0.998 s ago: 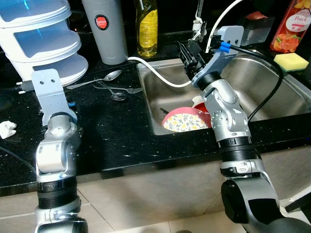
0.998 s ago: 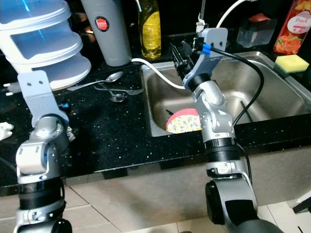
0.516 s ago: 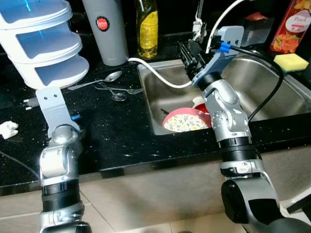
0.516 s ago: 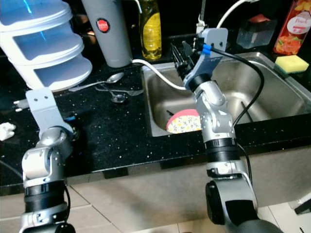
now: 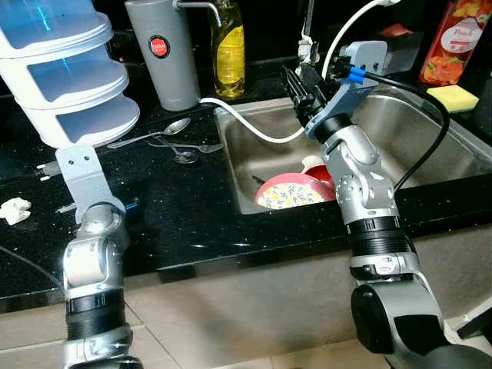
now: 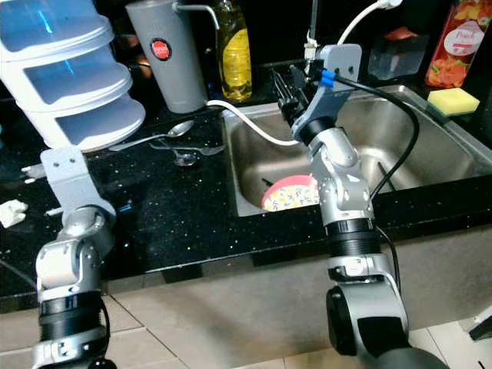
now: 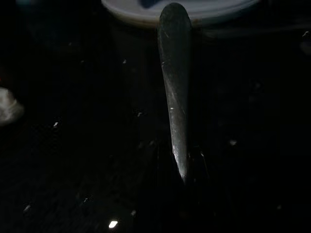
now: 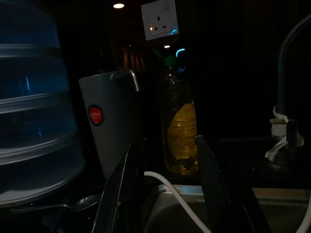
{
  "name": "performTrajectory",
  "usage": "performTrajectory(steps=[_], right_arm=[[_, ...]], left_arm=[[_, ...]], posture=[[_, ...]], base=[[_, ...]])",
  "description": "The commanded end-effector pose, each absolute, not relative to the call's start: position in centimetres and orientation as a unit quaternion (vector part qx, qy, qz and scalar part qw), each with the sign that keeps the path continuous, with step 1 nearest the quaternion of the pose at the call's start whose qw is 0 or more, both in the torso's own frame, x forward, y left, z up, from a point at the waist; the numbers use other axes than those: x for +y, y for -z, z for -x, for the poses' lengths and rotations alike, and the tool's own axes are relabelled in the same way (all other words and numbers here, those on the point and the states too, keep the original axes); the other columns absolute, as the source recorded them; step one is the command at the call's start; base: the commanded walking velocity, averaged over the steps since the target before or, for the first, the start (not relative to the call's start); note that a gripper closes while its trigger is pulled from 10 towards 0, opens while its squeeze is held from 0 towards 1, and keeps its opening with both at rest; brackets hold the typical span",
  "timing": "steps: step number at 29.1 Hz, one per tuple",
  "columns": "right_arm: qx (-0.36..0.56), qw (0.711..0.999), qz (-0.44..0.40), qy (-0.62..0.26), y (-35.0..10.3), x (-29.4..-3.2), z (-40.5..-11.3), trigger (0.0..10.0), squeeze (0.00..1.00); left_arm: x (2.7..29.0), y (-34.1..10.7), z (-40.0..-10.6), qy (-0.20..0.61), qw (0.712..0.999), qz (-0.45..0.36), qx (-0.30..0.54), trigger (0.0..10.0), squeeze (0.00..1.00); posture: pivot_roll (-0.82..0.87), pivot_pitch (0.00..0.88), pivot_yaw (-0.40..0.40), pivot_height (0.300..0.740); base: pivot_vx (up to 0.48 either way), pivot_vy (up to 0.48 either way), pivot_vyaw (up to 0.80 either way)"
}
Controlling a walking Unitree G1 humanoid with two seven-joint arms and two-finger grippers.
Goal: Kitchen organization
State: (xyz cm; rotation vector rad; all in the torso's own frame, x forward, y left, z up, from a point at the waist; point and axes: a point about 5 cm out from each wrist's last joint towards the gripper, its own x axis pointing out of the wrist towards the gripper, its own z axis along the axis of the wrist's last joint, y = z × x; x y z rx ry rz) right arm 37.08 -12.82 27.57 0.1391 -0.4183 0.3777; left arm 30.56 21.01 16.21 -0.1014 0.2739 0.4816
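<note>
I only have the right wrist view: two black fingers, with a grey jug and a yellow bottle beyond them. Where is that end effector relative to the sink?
Observer: The right end effector is raised over the back left corner of the sink, open and holding nothing.
Operator: Is anything in the basin?
Observer: A floral plate leans at the front left of the basin, with a red dish just behind it.
Operator: And the other arm?
Observer: The left arm is low over the middle of the counter, in front of the stacked white containers.
</note>
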Motion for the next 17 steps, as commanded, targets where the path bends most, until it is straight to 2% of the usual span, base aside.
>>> performTrajectory(steps=[1, 2, 7, 9, 11, 12, 13, 14, 17], right_arm=[[-0.206, 0.958, -0.070, -0.189, -27.6, -12.7, -37.2, 10.0, 0.00], [-0.207, 0.957, -0.070, -0.189, -27.6, -12.7, -37.2, 10.0, 0.00], [-0.210, 0.957, -0.070, -0.189, -27.9, -12.7, -37.1, 10.0, 0.00], [-0.220, 0.947, -0.091, -0.215, -28.8, -12.2, -36.7, 10.0, 0.00], [-0.226, 0.929, -0.120, -0.268, -29.8, -11.4, -35.9, 10.0, 0.00], [-0.226, 0.929, -0.120, -0.268, -29.8, -11.4, -35.9, 10.0, 0.00], [-0.233, 0.907, -0.145, -0.319, -30.6, -10.8, -35.0, 10.0, 0.00], [-0.233, 0.907, -0.145, -0.319, -30.6, -10.8, -35.0, 10.0, 0.00], [-0.247, 0.872, -0.177, -0.383, -31.7, -10.2, -33.5, 10.0, 0.00]], left_arm=[[20.8, -18.4, -31.1, -0.228, 0.970, 0.034, 0.071, 2.3, 0.00], [20.5, -20.1, -31.3, -0.213, 0.976, 0.035, 0.028, 10.0, 0.00], [19.5, -22.7, -31.5, -0.158, 0.986, 0.037, -0.043, 10.0, 0.00], [17.6, -25.5, -31.3, -0.041, 0.994, 0.017, -0.105, 10.0, 0.00], [15.7, -27.5, -30.6, 0.074, 0.987, -0.017, -0.143, 10.0, 0.00], [15.7, -27.5, -30.6, 0.074, 0.987, -0.017, -0.143, 10.0, 0.00], [14.5, -28.1, -29.8, 0.163, 0.973, -0.057, -0.154, 10.0, 0.00], [14.5, -28.1, -29.8, 0.163, 0.973, -0.057, -0.154, 10.0, 0.00], [13.0, -27.5, -28.3, 0.296, 0.938, -0.111, -0.144, 10.0, 0.00]], posture=[[-0.06, 0.000, 0.052, 0.740], [-0.06, 0.000, 0.052, 0.740], [-0.07, 0.000, 0.052, 0.740], [-0.07, 0.000, 0.053, 0.740], [-0.07, 0.000, 0.052, 0.740], [-0.07, 0.000, 0.052, 0.740], [-0.08, 0.000, 0.054, 0.740], [-0.08, 0.000, 0.054, 0.740], [-0.09, 0.000, 0.056, 0.740]], base=[[0.000, 0.000, 0.00], [0.000, 0.000, 0.00], [0.000, 0.000, 0.00], [0.000, 0.000, 0.00], [0.000, 0.000, 0.00], [0.000, 0.000, 0.00], [0.000, 0.000, 0.00], [0.000, 0.000, 0.00], [0.000, 0.000, 0.00]])
